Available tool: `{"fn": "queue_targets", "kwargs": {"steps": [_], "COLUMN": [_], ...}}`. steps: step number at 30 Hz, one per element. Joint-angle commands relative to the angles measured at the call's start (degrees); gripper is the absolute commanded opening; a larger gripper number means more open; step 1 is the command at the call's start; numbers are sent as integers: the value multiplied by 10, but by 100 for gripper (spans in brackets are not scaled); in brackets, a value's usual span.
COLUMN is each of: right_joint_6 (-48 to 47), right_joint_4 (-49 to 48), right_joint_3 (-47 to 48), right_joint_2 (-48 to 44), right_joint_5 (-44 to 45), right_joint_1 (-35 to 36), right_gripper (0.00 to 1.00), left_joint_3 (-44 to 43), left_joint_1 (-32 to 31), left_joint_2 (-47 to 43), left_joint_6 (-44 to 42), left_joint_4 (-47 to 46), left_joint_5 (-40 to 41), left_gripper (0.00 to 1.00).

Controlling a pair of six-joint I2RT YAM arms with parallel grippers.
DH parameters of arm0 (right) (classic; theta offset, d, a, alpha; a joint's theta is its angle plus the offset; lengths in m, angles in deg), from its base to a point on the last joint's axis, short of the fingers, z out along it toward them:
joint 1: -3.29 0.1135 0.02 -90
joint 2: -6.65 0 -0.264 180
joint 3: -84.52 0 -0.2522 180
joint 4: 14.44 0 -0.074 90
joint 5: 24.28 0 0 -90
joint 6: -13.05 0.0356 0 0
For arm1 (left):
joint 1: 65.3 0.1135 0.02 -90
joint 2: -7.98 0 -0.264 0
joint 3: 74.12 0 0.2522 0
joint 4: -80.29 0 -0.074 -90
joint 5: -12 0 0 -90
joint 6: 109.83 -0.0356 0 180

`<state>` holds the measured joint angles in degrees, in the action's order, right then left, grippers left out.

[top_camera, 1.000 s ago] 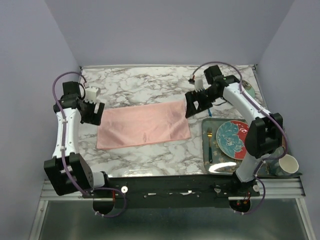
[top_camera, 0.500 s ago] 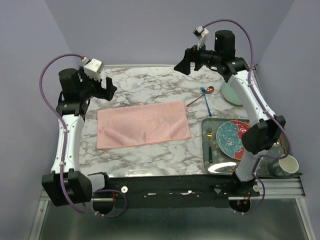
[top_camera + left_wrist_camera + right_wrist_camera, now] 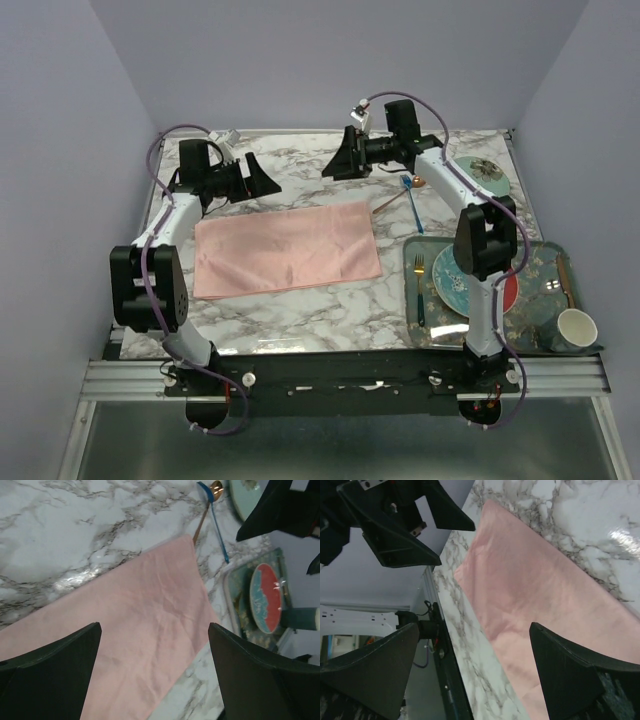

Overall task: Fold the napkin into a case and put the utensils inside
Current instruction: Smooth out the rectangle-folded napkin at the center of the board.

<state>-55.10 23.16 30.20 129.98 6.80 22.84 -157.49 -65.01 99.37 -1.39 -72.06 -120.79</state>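
Both arms are swinging inward toward each other at the napkin's point(image 3: 288, 248) far long edge, with the left gripper point(image 3: 266, 182) and right gripper point(image 3: 336, 166) gaping empty, leaving it lying mid-counter as a wide rectangle probably awaiting narrower folds, the spoon point(image 3: 398, 196) and blue fork point(image 3: 412, 205) waiting beside its far-right corner.

Right gripper point(image 3: 474, 626) spread wide; napkin point(image 3: 535, 580) flat on marble table point(image 3: 580, 510).

Satin-sheened cloth napkin point(image 3: 287, 250), glossy marble table point(image 3: 300, 172)

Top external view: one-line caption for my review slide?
Left pincer and right pincer, both open, hover beyond the pink napkin; spoon and blue fork lie beside it.
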Motion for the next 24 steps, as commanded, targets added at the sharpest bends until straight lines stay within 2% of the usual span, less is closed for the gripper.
{"fn": "queue_targets", "kwargs": {"steps": [1,6,8,14,19,24], "right_joint_6": [119,193,209,283,303,295], "right_joint_4": [-76,-134,-144,-209,-227,-229], "right_joint_3": [-51,-79,-56,-12,15,0], "right_joint_2": [14,47,64,145,185,197], "right_joint_5": [-36,-37,-41,-39,-33,-5], "right_joint_1": [30,44,46,55,58,58], "right_gripper": [100,100,100,100,100,100], "left_joint_3": [31,47,40,13,11,-2], "left_joint_1": [0,-1,-1,-1,-1,6], "left_joint_2": [68,160,176,233,263,296], "left_joint_6": [194,303,325,332,336,334], "left_joint_4": [-154,-308,-331,-344,-349,-348], "left_joint_5": [-130,-154,-149,-142,-148,-155], "left_gripper": [99,99,99,99,99,99]}}
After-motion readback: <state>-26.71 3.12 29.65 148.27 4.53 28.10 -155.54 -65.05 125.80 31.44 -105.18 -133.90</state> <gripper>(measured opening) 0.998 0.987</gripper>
